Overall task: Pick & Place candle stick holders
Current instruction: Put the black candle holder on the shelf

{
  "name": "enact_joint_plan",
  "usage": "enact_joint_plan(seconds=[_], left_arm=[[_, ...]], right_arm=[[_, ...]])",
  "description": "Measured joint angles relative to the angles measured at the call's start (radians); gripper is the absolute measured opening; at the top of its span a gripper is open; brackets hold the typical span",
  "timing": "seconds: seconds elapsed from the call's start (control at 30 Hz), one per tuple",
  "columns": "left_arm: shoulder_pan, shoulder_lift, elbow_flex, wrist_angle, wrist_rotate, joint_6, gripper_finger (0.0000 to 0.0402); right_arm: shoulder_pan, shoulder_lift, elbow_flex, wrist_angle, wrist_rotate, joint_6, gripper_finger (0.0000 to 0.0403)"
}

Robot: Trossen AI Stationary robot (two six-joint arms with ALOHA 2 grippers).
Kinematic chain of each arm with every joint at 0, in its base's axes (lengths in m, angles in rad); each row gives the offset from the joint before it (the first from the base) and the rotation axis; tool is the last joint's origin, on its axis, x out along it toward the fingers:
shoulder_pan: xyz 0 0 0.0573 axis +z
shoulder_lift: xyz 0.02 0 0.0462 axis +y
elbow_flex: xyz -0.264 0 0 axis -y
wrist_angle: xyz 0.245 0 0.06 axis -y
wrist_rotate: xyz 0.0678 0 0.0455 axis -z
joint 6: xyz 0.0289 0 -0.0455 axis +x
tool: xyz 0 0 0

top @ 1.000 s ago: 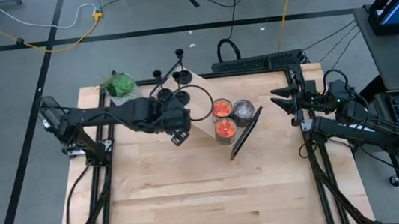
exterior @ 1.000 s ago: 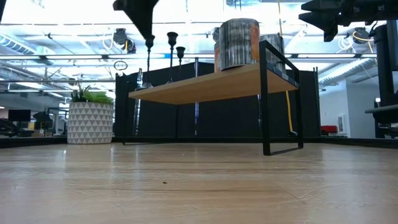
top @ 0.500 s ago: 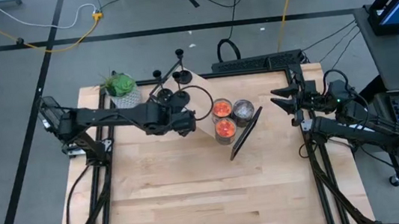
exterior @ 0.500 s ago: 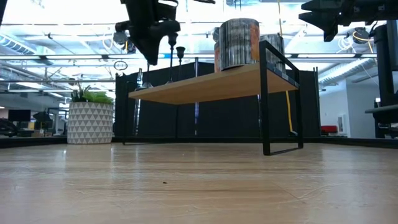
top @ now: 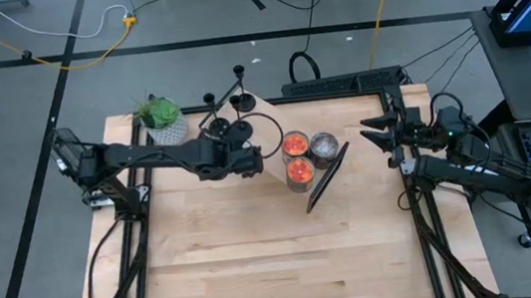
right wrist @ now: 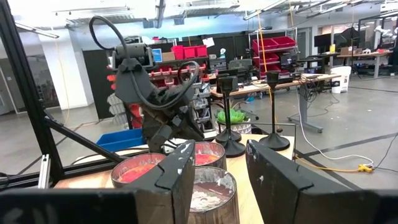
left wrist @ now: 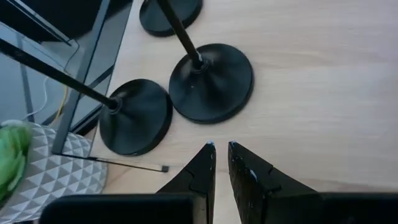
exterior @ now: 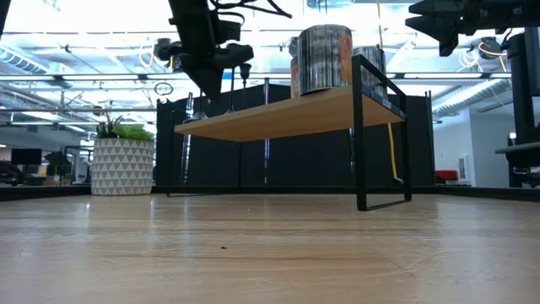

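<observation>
Several matte-black candle stick holders [top: 240, 129] stand by their round bases on the left end of a raised wooden shelf [exterior: 287, 118]. The left wrist view shows three bases [left wrist: 211, 81], each with a thin stem. My left gripper [left wrist: 219, 147] is shut and empty, above the shelf board just short of the nearest base; it also shows in the high view [top: 252, 156] and the low view [exterior: 207, 76]. My right gripper [top: 372, 131] waits open and empty near the table's right edge.
Three glass candle jars [top: 295, 146] stand on the shelf's right part. A potted plant [top: 161, 116] stands at the table's far left, beside the shelf. A black cable loop sticks out from my left arm. The table's near half is bare wood [top: 278, 258].
My left gripper has gone toward the table's right and far side, over the shelf, and come lower, close to the holders' bases. The holders have not moved.
</observation>
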Motion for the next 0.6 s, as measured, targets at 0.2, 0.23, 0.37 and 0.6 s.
enact_joint_plan(seconds=[0.2,0.23,0.37,0.6], left_arm=[[0.016,0.000,-0.039,0.070,0.004,-0.004,0.0051],[0.018,0.000,-0.045,0.078,0.006,-0.006,0.0051],[0.025,0.000,-0.073,0.111,0.011,-0.022,0.0051],[0.050,0.000,-0.104,0.154,0.010,-0.028,0.0051]], right_arm=[[0.000,0.000,0.000,0.000,0.000,0.000,0.0134],[0.000,0.000,0.000,0.000,0.000,0.000,0.0134],[0.000,0.000,0.000,0.000,0.000,0.000,0.0134],[0.000,0.000,0.000,0.000,0.000,-0.001,0.0134]])
